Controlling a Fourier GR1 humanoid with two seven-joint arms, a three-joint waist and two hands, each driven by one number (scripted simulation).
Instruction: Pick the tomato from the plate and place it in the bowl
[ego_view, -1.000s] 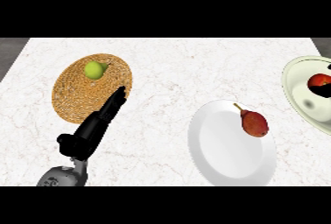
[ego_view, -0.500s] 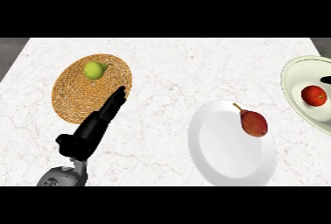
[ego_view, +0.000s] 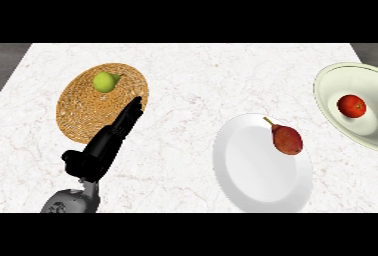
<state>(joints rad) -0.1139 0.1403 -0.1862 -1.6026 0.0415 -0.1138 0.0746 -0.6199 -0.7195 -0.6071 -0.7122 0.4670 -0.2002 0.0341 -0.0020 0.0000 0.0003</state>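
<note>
In the bowl (ego_view: 334, 85) lies a round red tomato (ego_view: 352, 106).

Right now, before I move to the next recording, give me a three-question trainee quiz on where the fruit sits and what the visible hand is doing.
1. True or false: the tomato lies in the bowl at the right edge of the view.
2. Which item lies on the white plate? A) a green fruit B) a reddish-brown pear C) nothing
3. Fill in: the left hand stretches straight fingers over the rim of the woven ____.

Key:
1. True.
2. B: the reddish-brown pear lies on the plate's upper right part.
3. Mat: the flat woven mat holds the green fruit, which the hand does not touch.
</note>
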